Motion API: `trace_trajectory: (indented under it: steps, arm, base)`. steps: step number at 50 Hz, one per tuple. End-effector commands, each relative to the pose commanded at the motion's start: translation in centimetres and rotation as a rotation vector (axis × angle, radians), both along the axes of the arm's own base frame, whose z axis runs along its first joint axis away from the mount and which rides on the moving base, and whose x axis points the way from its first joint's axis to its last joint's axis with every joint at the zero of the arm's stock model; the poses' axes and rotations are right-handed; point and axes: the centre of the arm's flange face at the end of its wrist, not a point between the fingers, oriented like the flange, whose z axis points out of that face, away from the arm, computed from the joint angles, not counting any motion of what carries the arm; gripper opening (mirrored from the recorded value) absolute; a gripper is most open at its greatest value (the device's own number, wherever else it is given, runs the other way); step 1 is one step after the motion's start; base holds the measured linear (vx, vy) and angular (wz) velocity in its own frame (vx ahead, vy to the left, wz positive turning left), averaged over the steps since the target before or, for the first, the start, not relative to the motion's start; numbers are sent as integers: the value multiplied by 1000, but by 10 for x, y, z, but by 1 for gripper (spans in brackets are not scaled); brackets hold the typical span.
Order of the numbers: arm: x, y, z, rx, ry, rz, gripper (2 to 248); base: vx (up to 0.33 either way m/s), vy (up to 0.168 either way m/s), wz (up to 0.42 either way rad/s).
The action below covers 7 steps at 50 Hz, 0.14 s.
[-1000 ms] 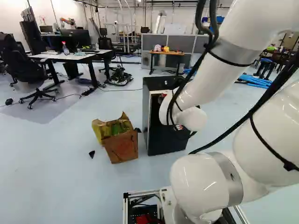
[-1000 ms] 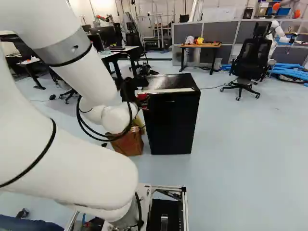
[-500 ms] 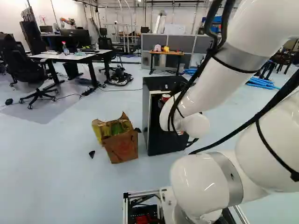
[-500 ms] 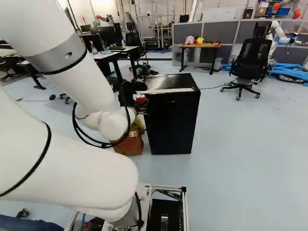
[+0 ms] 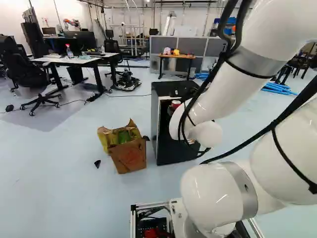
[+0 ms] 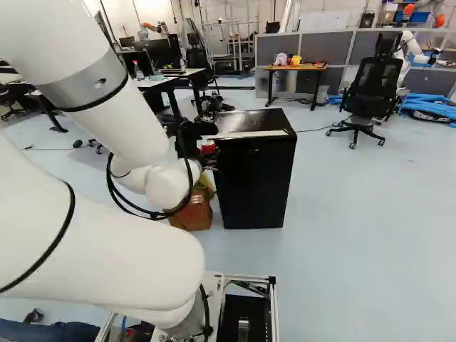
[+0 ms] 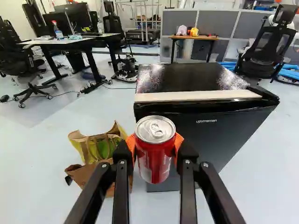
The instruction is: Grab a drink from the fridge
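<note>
In the right base view my gripper (image 6: pixel 191 134) shows as dark parts behind the white wrist, with the red can (image 6: pixel 208 147) at its front. The wrist view has the gripper (image 7: pixel 155 151) shut on the red can (image 7: pixel 154 156), an orange pad against each side. Silver lid and pull tab face up, and the can looks upright. Beyond it stands the black fridge (image 7: pixel 205 140), a pale strip (image 7: pixel 196 96) along its top front edge. None of its inside shows in the wrist view. In the left base view the arm hides part of the fridge (image 5: pixel 171 144).
A brown paper bag (image 5: pixel 130 154) with yellow and green contents stands beside the fridge. Farther off are a white desk (image 5: pixel 69 60), an office chair (image 6: pixel 370 89), a small wooden table (image 6: pixel 296 68) and grey partitions (image 6: pixel 328 50). Another robot (image 6: pixel 412 50) stands at the back.
Early in the last second my arm has shifted right in the left base view and left in the right base view, the can moving with it. Since then it is almost still. The base has not moved.
</note>
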Motion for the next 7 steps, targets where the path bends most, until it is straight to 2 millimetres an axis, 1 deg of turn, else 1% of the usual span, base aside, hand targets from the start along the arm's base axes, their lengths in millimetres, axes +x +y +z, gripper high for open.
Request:
trace_trajectory:
  steps: [7]
  arm:
    - [0, 0, 0, 0, 0, 0, 99]
  base:
    - [0, 0, 0]
